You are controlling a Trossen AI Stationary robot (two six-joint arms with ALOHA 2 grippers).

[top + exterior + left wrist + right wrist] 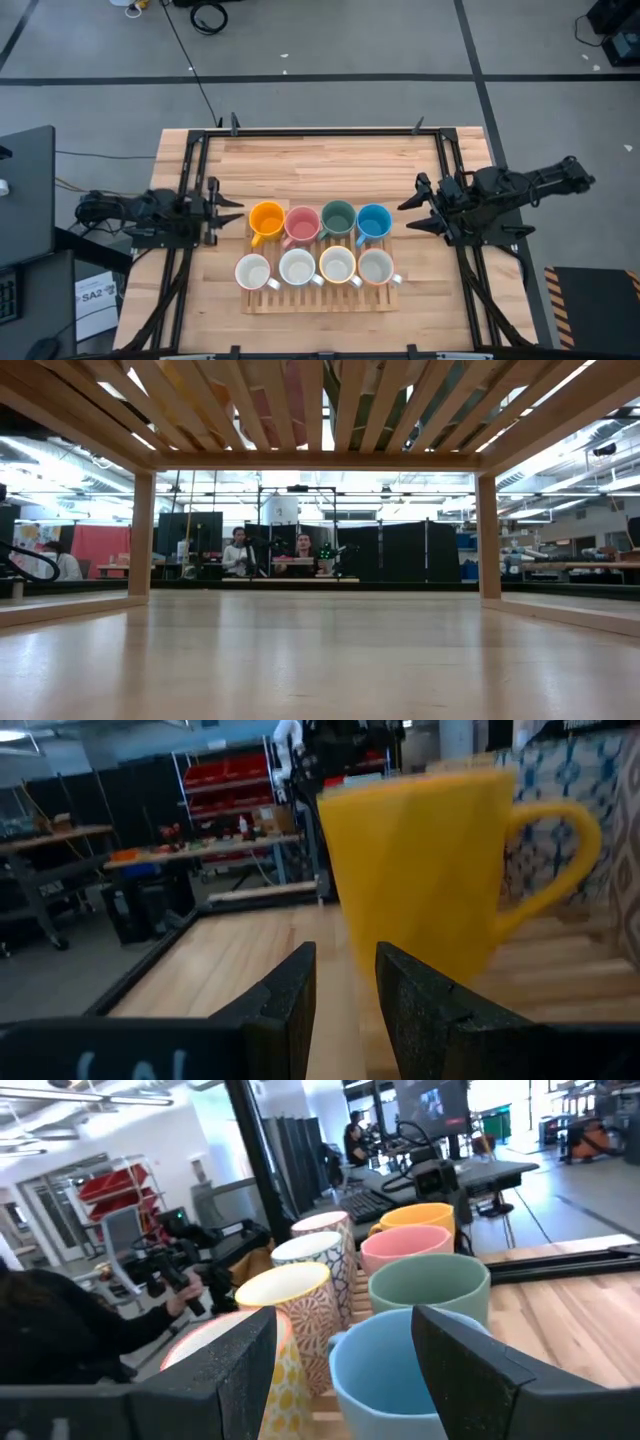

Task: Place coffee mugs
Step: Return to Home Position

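Over the table's [330, 160] left side: left claw [236, 213], narrowly parted, empty, tips just beside the orange mug [266, 220]. On the slatted shelf [320, 300] mid-table, eight coffee mugs in two rows: orange mug, pink mug [302, 224], green mug [338, 218] and blue mug [373, 222] behind, four white mugs [297, 268] in front, packed close or touching. Farther right: right claw [408, 215], about half open, empty, near the blue mug but apart from it.

Placement apparently done, only withdrawal left. Main hazard, judged from here: a sideways swing or forward creep while pulling away. On the left, a clipped orange mug shoved into the pink mug and on down the row. On the right, a finger catching the blue mug's rim or the end white mug's handle and tipping it off the shelf.
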